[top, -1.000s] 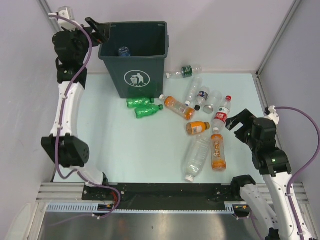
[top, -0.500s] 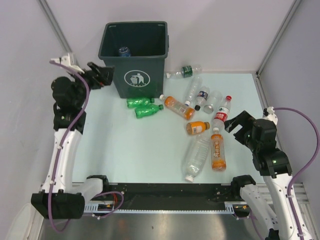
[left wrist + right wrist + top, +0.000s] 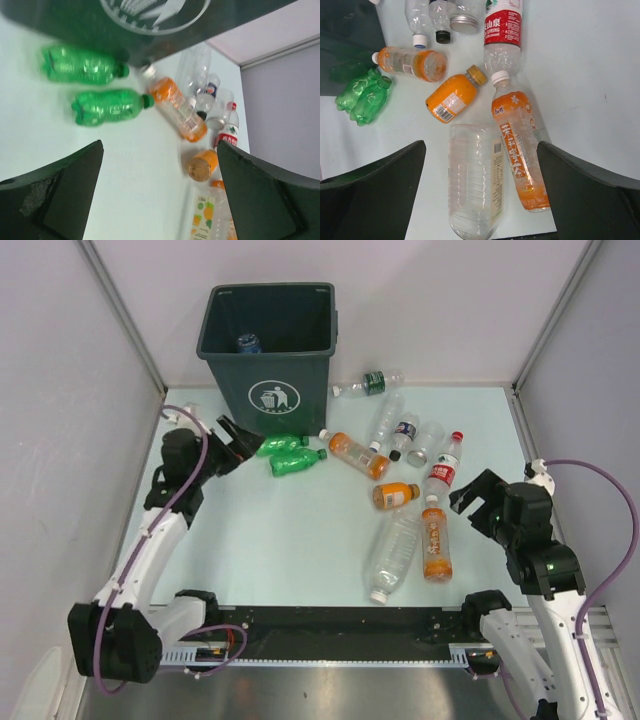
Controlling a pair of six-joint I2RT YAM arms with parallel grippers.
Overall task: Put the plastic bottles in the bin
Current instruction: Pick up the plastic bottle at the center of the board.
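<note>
The dark green bin (image 3: pixel 268 340) stands at the back with one bottle (image 3: pixel 248 342) inside it. Two green bottles (image 3: pixel 280 444) (image 3: pixel 297 461) lie just in front of it. My left gripper (image 3: pixel 243 439) hovers near their left ends, open and empty; its wrist view shows them (image 3: pixel 107 106) ahead and to the left. Orange-filled bottles (image 3: pixel 360 455) (image 3: pixel 396 495) (image 3: pixel 435 540) and a large clear bottle (image 3: pixel 392 553) lie right of centre. My right gripper (image 3: pixel 468 502) hovers open and empty over the clear bottle (image 3: pixel 472 180) and the orange tea bottle (image 3: pixel 520 150).
More bottles lie behind the cluster: clear ones (image 3: pixel 388 418) (image 3: pixel 428 442), a red-labelled one (image 3: pixel 445 468) and a green-labelled one (image 3: pixel 370 384) by the back wall. Grey walls close in the left, back and right sides. The arm bases (image 3: pixel 330 625) line the near edge.
My left arm has swung down from the bin's left rim to hover above the table near the green bottles, its jaws still open. The right arm has barely moved.
</note>
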